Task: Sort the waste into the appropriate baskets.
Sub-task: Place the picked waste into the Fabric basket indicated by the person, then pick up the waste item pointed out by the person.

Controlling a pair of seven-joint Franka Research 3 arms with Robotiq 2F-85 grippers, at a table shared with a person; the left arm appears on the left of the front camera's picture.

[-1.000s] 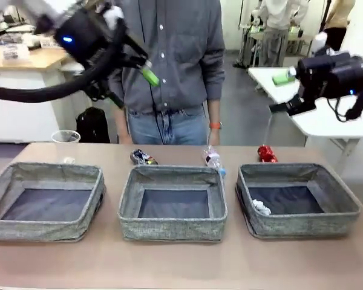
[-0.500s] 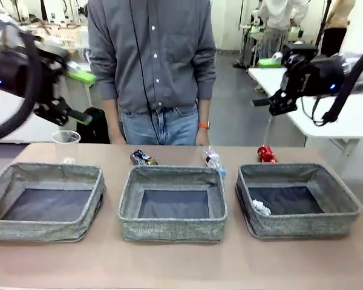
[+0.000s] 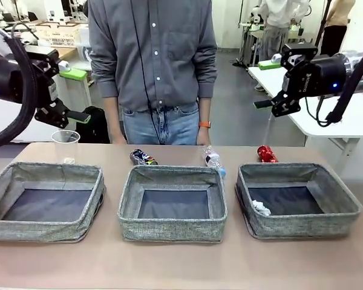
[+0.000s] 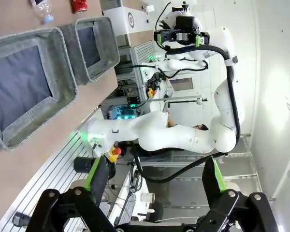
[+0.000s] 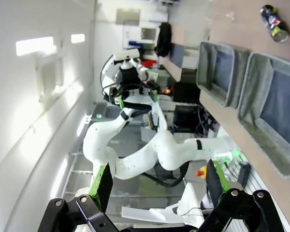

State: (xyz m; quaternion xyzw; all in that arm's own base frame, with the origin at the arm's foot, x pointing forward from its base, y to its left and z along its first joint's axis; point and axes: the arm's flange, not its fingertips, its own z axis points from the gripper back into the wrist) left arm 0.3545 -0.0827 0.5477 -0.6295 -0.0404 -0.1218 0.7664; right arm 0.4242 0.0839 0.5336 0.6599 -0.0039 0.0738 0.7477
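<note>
Three grey woven baskets stand in a row: left (image 3: 36, 229), middle (image 3: 172, 231), right (image 3: 302, 225). A white paper wad (image 3: 261, 208) lies in the right basket. Behind the row, on the table, are a clear plastic cup (image 3: 66, 144), a dark patterned can (image 3: 143, 157), a clear bottle (image 3: 213, 159) and a red can (image 3: 267, 153). My left gripper (image 3: 78, 95) hangs open high at the far left, above the cup. High on the right, above the red can, my right gripper (image 3: 265, 83) is open too. Both wrist views show empty open fingers (image 4: 97, 174) (image 5: 104, 182).
A person in a grey shirt (image 3: 152, 54) stands at the far edge, behind the middle basket. A small scrap (image 3: 68, 161) lies by the cup. The left wrist view catches two baskets (image 4: 65, 63), the bottle (image 4: 42, 7) and red can (image 4: 79, 5); the right wrist view shows the dark can (image 5: 273, 21).
My left arm swung from in front of the person out to the far left. The right gripper rose a little. The person shifted slightly to the left. The waste lies as before.
</note>
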